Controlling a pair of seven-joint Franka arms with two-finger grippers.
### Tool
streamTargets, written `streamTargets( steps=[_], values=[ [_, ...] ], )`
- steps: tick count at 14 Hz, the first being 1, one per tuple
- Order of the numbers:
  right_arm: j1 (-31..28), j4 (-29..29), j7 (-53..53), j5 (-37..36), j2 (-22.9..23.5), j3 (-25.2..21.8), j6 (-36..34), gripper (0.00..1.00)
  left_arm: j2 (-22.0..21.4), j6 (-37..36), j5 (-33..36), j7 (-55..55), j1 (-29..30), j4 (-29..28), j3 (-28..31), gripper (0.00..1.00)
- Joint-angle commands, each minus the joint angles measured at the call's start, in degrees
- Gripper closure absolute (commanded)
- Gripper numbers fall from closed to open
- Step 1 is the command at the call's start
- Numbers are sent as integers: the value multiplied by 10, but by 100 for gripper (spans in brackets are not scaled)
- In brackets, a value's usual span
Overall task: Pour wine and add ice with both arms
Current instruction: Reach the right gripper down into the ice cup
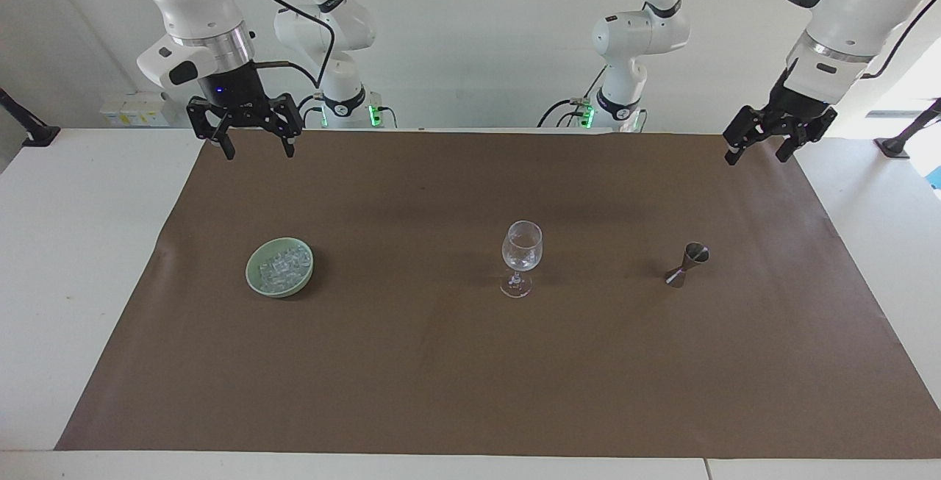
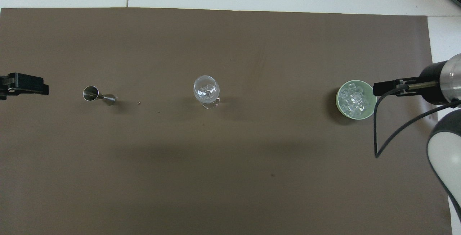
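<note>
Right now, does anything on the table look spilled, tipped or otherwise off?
Nothing stands out. The wine glass and the jigger stand upright on the brown mat, and the ice sits heaped inside its green bowl. Only one tiny speck lies beside the jigger.

A high camera across the surface [image 1: 88, 259] faces the two robots, taking in their bases, the whole brown mat [image 1: 470, 362] and the wall. A second camera high above the robots' end looks forward and steeply down, closer in on the mat. Both share the mat, with the bowl of ice [image 1: 279, 267], wine glass [image 1: 521, 256] and jigger [image 1: 687, 264] in a row, half a turn apart.
</note>
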Motion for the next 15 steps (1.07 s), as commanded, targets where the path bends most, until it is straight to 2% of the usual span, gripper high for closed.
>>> streamTargets(
  steps=[1,4,8,12,15],
  values=[
    [-18,-70,-33,4,-30,3,38,0,-19,-31,20,12,-7,-2,6,0],
    [-46,-104,-64,4,-21,3,59,0,-19,-80,35,33,-7,25,6,0],
    [-60,-182,-91,3,-1,3,178,0,-39,-66,41,32,-7,-8,3,0],
    [-64,-205,-94,4,43,3,265,0,-39,-71,40,31,-8,-8,2,0],
    [-72,-208,-99,4,71,2,305,0,-40,-78,39,30,-8,-9,-2,0]
  ],
)
